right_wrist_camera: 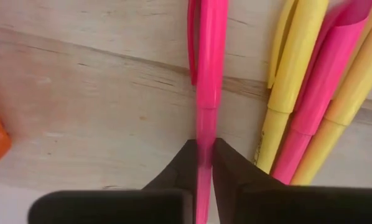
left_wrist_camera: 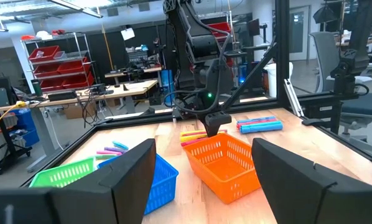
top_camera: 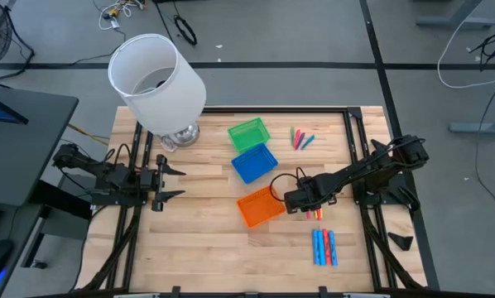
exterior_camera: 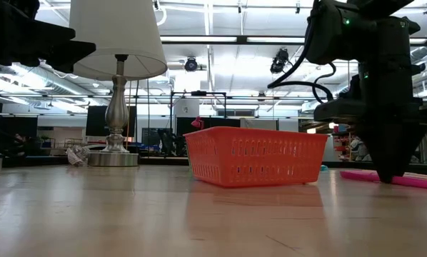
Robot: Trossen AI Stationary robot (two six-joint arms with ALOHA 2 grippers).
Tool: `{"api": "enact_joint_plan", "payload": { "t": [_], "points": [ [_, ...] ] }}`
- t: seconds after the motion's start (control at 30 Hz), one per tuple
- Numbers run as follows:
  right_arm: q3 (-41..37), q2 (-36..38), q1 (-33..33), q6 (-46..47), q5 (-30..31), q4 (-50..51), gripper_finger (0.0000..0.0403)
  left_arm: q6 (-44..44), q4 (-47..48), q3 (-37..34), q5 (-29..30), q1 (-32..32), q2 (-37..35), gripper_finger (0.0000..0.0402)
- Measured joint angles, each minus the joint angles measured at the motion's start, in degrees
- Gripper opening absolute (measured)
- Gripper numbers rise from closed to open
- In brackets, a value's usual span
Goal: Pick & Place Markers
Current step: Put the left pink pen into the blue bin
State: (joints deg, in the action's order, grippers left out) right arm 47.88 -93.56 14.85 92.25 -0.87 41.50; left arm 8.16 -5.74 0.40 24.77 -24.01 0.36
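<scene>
Markers lie in three groups on the table: pink and green ones (top_camera: 300, 138) at the far side, blue and red ones (top_camera: 324, 247) near the front, and yellow and pink ones (right_wrist_camera: 310, 93) beside the orange tray (top_camera: 260, 207). My right gripper (top_camera: 307, 205) is down at this last group, shut on a pink marker (right_wrist_camera: 206, 68) that lies flat on the wood (exterior_camera: 413, 181). My left gripper (top_camera: 166, 184) waits open at the table's left side, touching nothing; the left wrist view looks across to the trays. My right gripper (right_wrist_camera: 204, 146) pinches the pink marker's barrel (right_wrist_camera: 204, 127), about mid-length, between its two fingertips. It comes from above, pointing down, one finger on each side of the barrel. The marker still lies level on the table (exterior_camera: 356, 175).
A green tray (top_camera: 249, 132) and a blue tray (top_camera: 254, 161) sit in a row behind the orange one. A lamp with a white shade (top_camera: 156, 79) stands at the far left. Bare wood lies along the near edge and in front of my left gripper.
</scene>
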Motion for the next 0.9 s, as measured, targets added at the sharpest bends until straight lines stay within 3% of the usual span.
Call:
{"api": "enact_joint_plan", "payload": {
  "t": [0.43,0.9],
  "points": [
    [0.0,6.9,-0.2,-6.4,3.9,4.5,0.0023,0.0,0.0,0.0,0.0,0.0,0.0,0.0273],
    [0.0,12.9,-3.5,-31.1,2.8,8.6,0.0022,0.0,0.0,0.0,0.0,0.0,0.0,0.0273]
  ]
}}
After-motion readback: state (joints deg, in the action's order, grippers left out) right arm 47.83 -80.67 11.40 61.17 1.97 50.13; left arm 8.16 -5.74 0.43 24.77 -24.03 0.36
